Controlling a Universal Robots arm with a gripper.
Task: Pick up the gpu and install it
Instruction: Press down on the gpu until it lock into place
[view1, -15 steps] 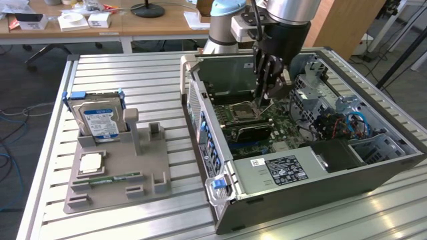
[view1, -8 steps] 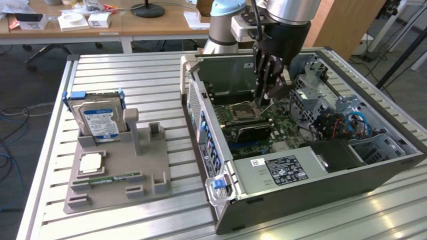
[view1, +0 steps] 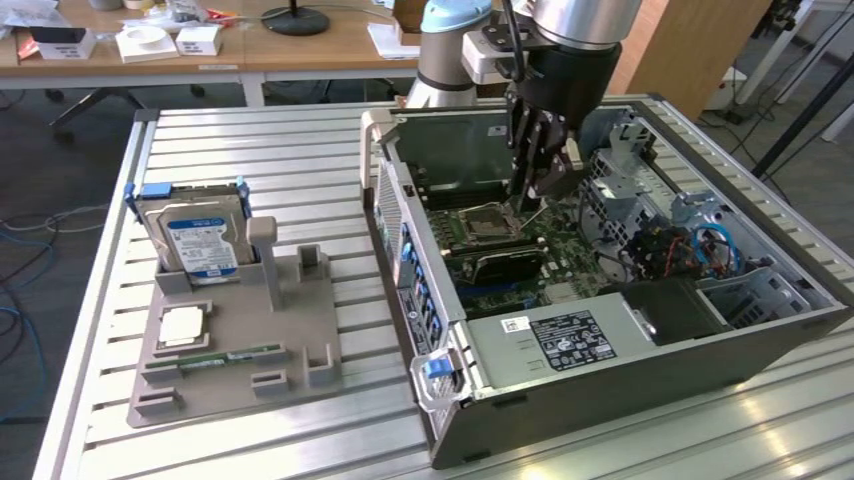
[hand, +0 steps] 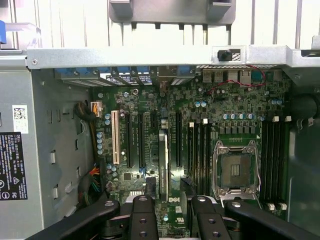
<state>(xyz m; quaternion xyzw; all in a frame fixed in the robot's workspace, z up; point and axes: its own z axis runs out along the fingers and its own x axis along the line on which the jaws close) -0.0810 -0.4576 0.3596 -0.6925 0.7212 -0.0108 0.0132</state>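
My gripper (view1: 545, 178) hangs inside the open computer case (view1: 747, 330), above the motherboard (hand: 150, 100). It is part open and empty, with the gpu (hand: 163, 160), a thin dark card, below it. The gpu (view1: 534, 190) stands upright in the row of long expansion slots (hand: 135, 140), beside the bare processor socket (hand: 235, 170). Its lower edge sits in a slot.
A grey parts holder (view1: 234, 340) lies on the slatted table at the exterior view's left. It carries a silver hard drive (view1: 200, 240), a processor chip (view1: 180, 327) and a green memory stick (view1: 220, 357). Cables (view1: 694, 245) and a drive cage (view1: 614, 170) crowd the case beside the board.
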